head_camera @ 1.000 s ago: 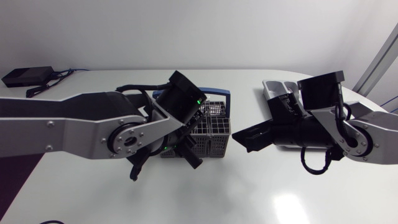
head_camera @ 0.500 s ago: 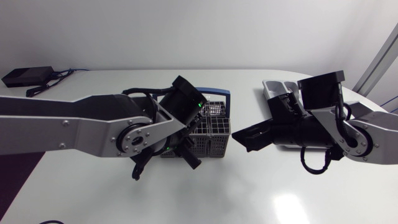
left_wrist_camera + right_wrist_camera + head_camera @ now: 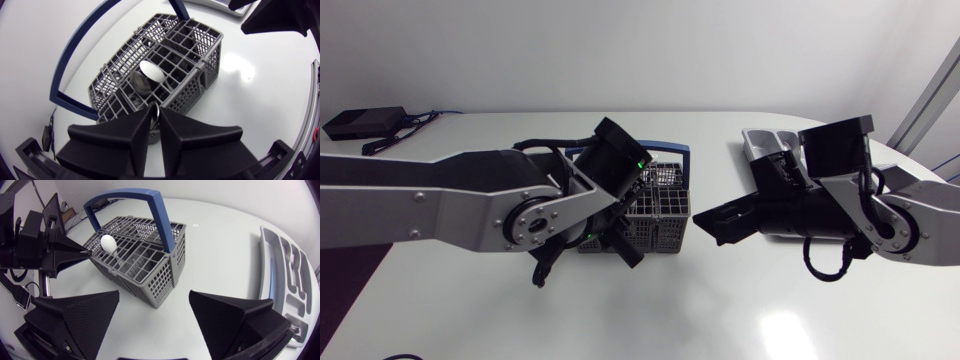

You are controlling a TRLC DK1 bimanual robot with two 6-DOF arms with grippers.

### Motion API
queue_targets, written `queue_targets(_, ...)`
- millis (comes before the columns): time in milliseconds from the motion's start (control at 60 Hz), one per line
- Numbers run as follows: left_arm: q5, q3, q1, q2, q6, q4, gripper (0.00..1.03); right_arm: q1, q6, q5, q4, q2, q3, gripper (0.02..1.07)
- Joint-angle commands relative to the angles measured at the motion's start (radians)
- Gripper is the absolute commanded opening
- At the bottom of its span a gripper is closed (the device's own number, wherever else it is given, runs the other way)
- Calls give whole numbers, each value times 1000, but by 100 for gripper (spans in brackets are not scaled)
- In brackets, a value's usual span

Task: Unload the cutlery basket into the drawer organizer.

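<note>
A grey mesh cutlery basket (image 3: 658, 216) with a blue handle (image 3: 672, 150) stands mid-table. In the left wrist view the basket (image 3: 165, 60) holds two spoon bowls (image 3: 150, 73) standing up. My left gripper (image 3: 155, 113) is at the basket's near rim, shut on a thin metal cutlery end (image 3: 157, 110). The right wrist view shows those fingertips (image 3: 81, 253) beside a white spoon bowl (image 3: 107, 243). My right gripper (image 3: 155, 325) stands wide open, a short way from the basket (image 3: 140, 260), nothing between its fingers. The grey drawer organizer (image 3: 761, 146) lies at the back right, partly under my right arm.
A black box with cables (image 3: 360, 122) sits at the far left back corner. The organizer (image 3: 287, 267) lies beside my right gripper near the table's right edge. Bare white tabletop (image 3: 650, 310) runs along the front.
My left gripper's fingers have closed together at the basket's rim, and that arm shifted slightly. The right arm has not moved.
</note>
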Motion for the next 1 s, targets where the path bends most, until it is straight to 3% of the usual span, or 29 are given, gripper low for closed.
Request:
queue_targets(0,0,-17,-2,-18,-5,-12,11,3,-2,4,6,8,-29,102)
queue_targets(983,20,-2,-50,-233,-29,-72,10,0,-9,1,-14,-55,-43,102)
